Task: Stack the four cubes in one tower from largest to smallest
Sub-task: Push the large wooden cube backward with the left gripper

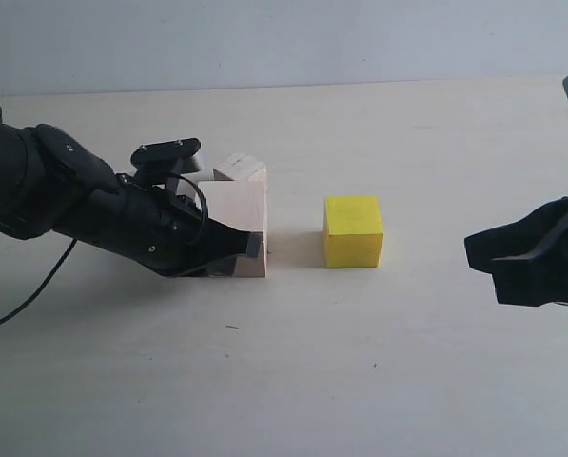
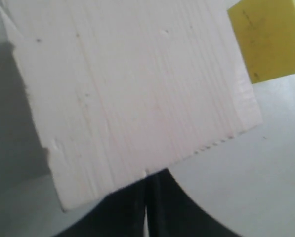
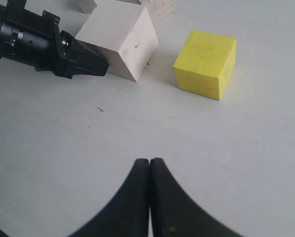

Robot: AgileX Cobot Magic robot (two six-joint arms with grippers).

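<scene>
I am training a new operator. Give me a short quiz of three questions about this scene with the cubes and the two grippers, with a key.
1. True or false: the bright yellow cube stands on the table, apart from the large pale wood cube.
2. On the left gripper, the fingers are: A) wide open; B) shut together; C) clamped on the yellow cube.
3. Which is closer to the large cube: the left gripper or the right gripper?
Key: 1 true; 2 B; 3 the left gripper.

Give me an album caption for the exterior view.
Shut left gripper at the large pale wood cube; the yellow cube sits apart, right gripper off to the side.
</scene>
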